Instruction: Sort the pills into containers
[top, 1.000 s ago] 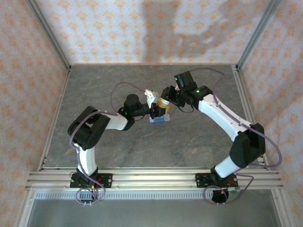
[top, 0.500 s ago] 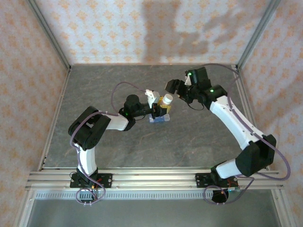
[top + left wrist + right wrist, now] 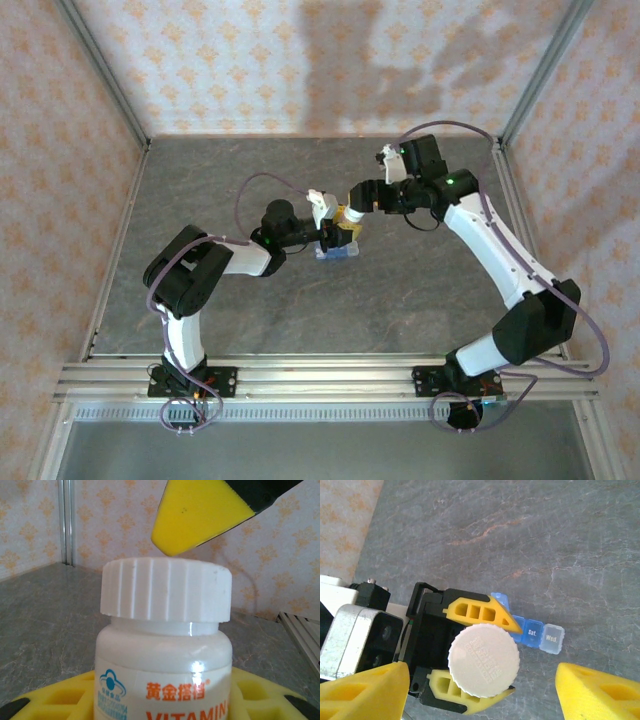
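Organizer strip (image 3: 536,631): blue, flat on the grey table (image 3: 530,535), at 2 o'clock from the cap in the right wrist view. The "Sat." and "Wed." cells peek out, and the rest is tucked under the left gripper.
Strip lids: the two showing look shut. No pills are in sight, so sorting looks barely begun.
Bottle (image 3: 165,670): white with orange print, upright, held above the strip.
Cap (image 3: 166,594): ribbed and white, seated on the neck. I cannot tell whether it is loosened.
Left gripper (image 3: 507,657): clamped on the bottle below the cap, one yellow finger on each side.
Right gripper (image 3: 482,669): over the cap with its jaws wide apart, straddling it and touching nothing. One fingertip (image 3: 200,512) hangs at 12 o'clock, just above the cap.
Risk, slip: if the jaws close off-centre, the ribbed cap could skid and the bottle twist in the left grip.
Risk, spill: a sudden release of the cap could jolt the bottle and scatter pills across the table.
Risk, knock: pushing down hard could press the bottle or left fingers onto the strip at 6 o'clock and shove it away.
Risk, blocked cells: the strip is half covered, so its lids are hard to reach.
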